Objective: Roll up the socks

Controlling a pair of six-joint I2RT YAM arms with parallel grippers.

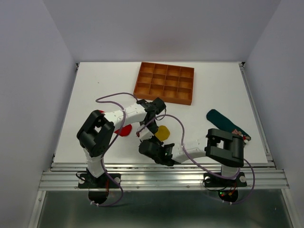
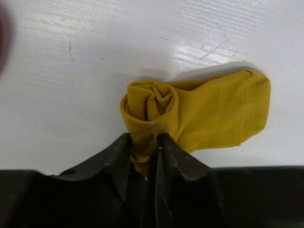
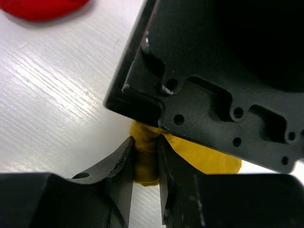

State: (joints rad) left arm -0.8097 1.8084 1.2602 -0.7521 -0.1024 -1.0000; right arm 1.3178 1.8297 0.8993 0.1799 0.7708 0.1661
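1. The yellow sock (image 2: 209, 111) lies on the table (image 1: 95, 90), near the middle of its front half. In the left wrist view its long axis runs left to right. The left end is wound into a tight roll and the flat end points right.
2. My left gripper (image 2: 146, 142) is opening around the lower part of that roll. My right gripper (image 3: 145, 154) is clamped on the same sock from the opposite side, with the left gripper's housing just above it.
3. The red sock (image 1: 124, 131) lies just left of the yellow one, partly under my left arm. I cannot tell its axis.
4. The teal sock (image 1: 221, 118) lies flat with its long axis diagonal, far-left to near-right. It is close to the table's right edge, and its near end is beside my right arm.
5. The tray (image 1: 161, 98) sits at the far middle, well apart from the socks. Bare table shows between the tray and the grippers, and along the left. The table's near edge runs close behind my right gripper.
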